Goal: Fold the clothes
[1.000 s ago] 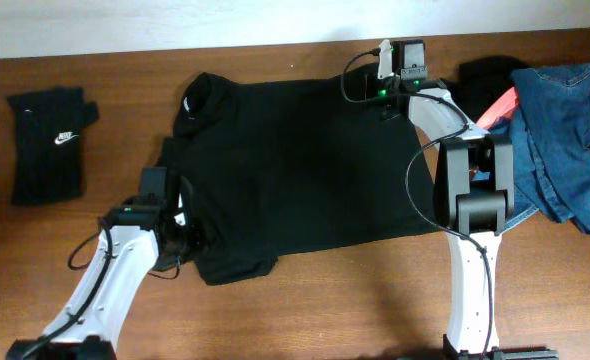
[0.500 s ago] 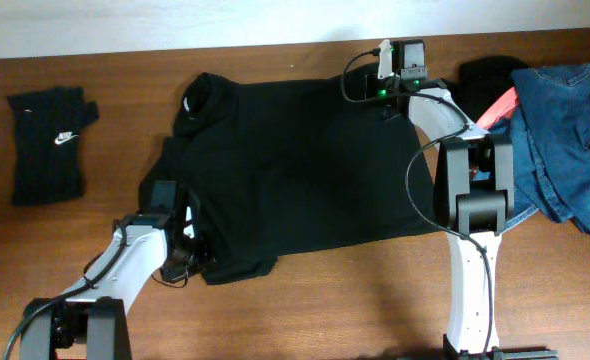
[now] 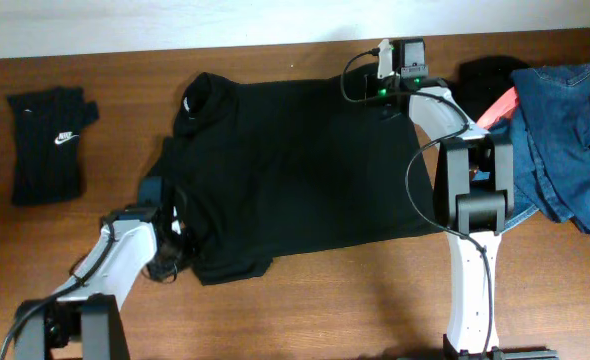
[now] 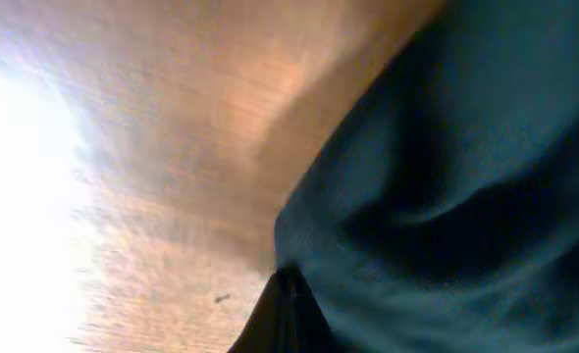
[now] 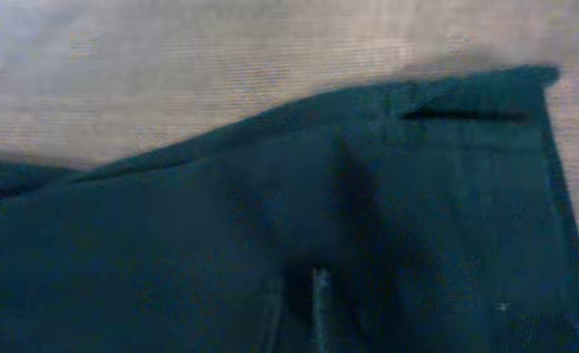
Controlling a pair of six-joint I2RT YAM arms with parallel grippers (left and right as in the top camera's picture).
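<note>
A black t-shirt (image 3: 295, 170) lies spread flat across the middle of the wooden table. My left gripper (image 3: 175, 255) is at the shirt's lower left edge. In the blurred left wrist view its dark fingers (image 4: 288, 319) form one closed wedge at the fabric's (image 4: 466, 196) edge. My right gripper (image 3: 383, 95) rests at the shirt's far right corner. In the right wrist view its fingers (image 5: 294, 309) sit close together on the dark cloth (image 5: 172, 235), just inside the hem.
A folded black garment with a white logo (image 3: 50, 145) lies at the far left. Blue jeans (image 3: 565, 140) are piled at the right edge, with a black garment (image 3: 490, 72) and a red item (image 3: 500, 105) beside them.
My left arm has moved down a little, its gripper staying at the shirt's lower left edge. The right arm has not moved.
</note>
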